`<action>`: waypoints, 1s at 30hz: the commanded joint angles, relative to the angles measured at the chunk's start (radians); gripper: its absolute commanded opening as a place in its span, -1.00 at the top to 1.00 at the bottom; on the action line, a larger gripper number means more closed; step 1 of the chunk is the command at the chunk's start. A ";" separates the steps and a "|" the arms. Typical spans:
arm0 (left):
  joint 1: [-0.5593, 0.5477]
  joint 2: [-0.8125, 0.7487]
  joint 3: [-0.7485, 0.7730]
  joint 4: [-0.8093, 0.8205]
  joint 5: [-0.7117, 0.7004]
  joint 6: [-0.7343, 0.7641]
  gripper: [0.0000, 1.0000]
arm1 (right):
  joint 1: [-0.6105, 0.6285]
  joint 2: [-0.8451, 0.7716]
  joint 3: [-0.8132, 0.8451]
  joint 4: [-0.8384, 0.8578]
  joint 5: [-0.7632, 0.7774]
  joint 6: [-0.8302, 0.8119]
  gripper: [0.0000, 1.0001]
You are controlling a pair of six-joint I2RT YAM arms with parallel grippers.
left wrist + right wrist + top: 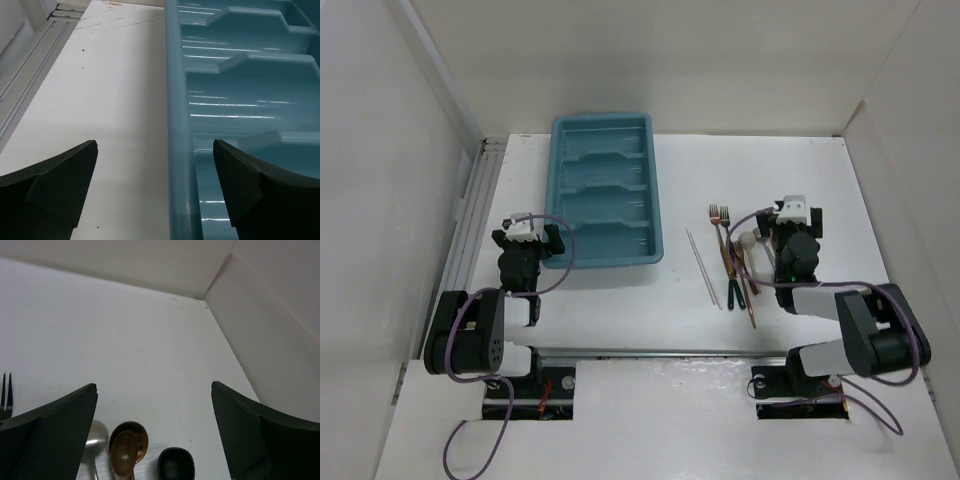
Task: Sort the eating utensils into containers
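The teal-blue tray [605,190] with its long moulded containers lies left of centre, and no utensil shows in it. My left gripper [532,236] hovers open at its near-left corner. In the left wrist view the tray's left rim [175,100] runs between the spread fingers of that gripper [154,145]. The eating utensils lie in a loose bunch right of centre: copper forks [720,213], thin chopsticks [703,265], a silver spoon [747,240] and dark-green-handled pieces [735,285]. My right gripper [790,222] stands open just right of them. Its wrist view has that gripper [154,387] above the silver spoon bowl [96,434], two stacked copper spoons [129,445] and a dark spoon bowl [176,462].
White walls close in the table on the left, back and right. A metal rail [475,210] runs along the left side beside the tray. Purple cables [560,265] loop off both arms near their bases.
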 commanded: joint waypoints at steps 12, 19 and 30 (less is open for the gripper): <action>-0.135 -0.529 0.497 -0.658 0.298 0.546 -1.00 | 0.258 0.005 1.248 -0.937 0.672 -0.742 -1.00; -0.195 -0.279 1.025 -1.353 -0.005 0.164 -1.00 | 0.011 0.145 1.582 -2.160 -0.150 0.210 -0.74; -0.230 -0.378 0.860 -1.444 -0.060 -0.033 -0.93 | -0.290 0.243 1.074 -2.134 -0.226 0.350 -0.14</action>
